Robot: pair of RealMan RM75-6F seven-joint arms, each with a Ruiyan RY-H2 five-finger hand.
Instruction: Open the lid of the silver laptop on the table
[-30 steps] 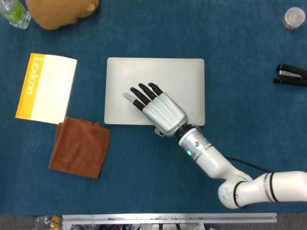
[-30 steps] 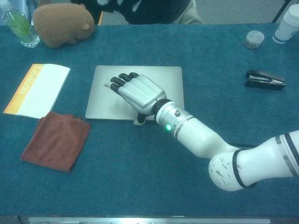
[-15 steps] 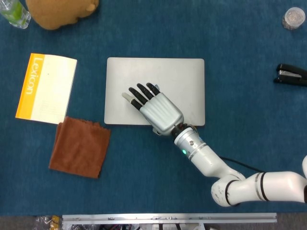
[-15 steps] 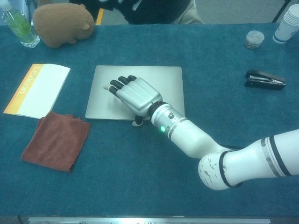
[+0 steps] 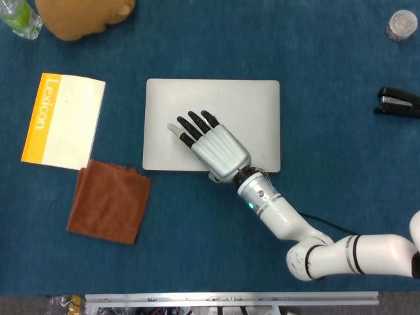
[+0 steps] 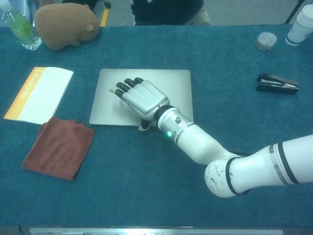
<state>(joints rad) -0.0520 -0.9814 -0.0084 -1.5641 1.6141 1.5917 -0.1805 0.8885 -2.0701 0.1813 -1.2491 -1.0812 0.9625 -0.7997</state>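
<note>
Since a second ago our right hand (image 5: 211, 144) has barely moved on the silver laptop (image 5: 249, 105), and the forearm has kept much the same angle from the near right; the laptop itself has not shifted. It lies flat and closed near the middle of the blue table (image 5: 328, 59), with the yellow-and-white booklet (image 5: 63, 121) and the brown cloth (image 5: 108, 200) off to its left and the black stapler (image 5: 398, 103) well apart to the right.

Our hand lies palm-down on the lid with its fingers (image 6: 128, 84) spread and stretched toward the laptop's left part, holding nothing. The thumb appears to hang over the near edge in the chest view, though we cannot tell whether it has caught the lip. Our left hand is not in either view.

We judge we are in the step of finding a purchase on the lid; the opening itself has not begun. The next move likely calls for hooking the thumb or fingertips under the front lip and lifting, while keeping the base from sliding on the cloth-covered table. With one hand only, the base may rise with the lid.
</note>
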